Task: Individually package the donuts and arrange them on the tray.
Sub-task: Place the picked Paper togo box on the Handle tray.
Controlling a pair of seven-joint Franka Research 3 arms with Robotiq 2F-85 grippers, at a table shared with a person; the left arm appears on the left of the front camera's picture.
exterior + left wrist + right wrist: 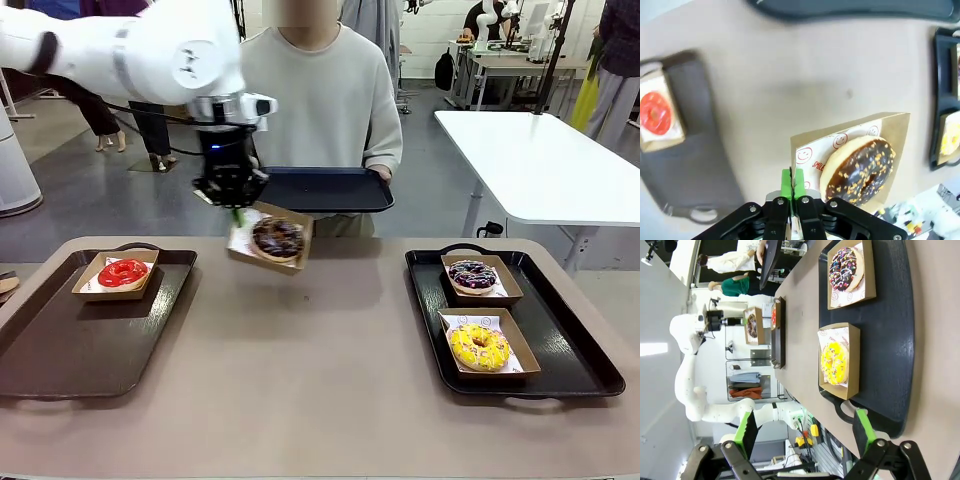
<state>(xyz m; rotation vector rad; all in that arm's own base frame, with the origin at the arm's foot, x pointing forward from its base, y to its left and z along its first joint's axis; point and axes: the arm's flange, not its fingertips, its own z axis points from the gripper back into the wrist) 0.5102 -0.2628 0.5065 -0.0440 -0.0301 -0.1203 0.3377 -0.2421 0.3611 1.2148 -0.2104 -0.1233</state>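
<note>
My left gripper is shut on the edge of a brown paper box holding the chocolate donut, lifted above the table's far middle and tilted. A red donut in its box sits on the left tray. The right tray carries the purple sprinkled donut and the yellow donut, each boxed. My right gripper hangs open beyond that tray's end, holding nothing.
A person at the far side holds a third dark tray level, just behind the lifted box. The brown table lies bare between the two side trays. A white table stands at the back right.
</note>
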